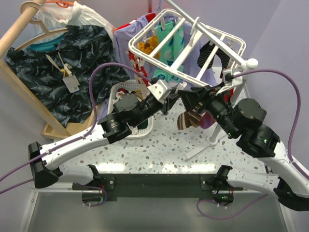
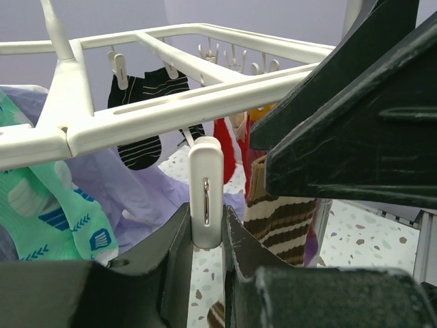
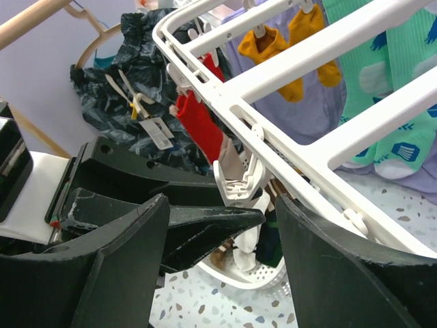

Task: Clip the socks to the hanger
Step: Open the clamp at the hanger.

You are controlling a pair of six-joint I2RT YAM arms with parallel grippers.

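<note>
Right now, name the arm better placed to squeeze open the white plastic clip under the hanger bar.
Left. The left end effector brackets the white plastic clip hanging from the white plastic grid hanger, a finger on each side. The right end effector stands wide open, not closed on anything.

The hanger [image 2: 171, 113] is white, the brown sock [image 2: 280, 219] carries cream stripes, and the black sock [image 2: 143, 154] thin white ones.

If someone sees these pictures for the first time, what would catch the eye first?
The big white hanger crosses the left wrist view, with a green patterned sock below it. Right under its bar, the left gripper squeezes a white clip, and a brown striped sock hangs just beside it.
</note>
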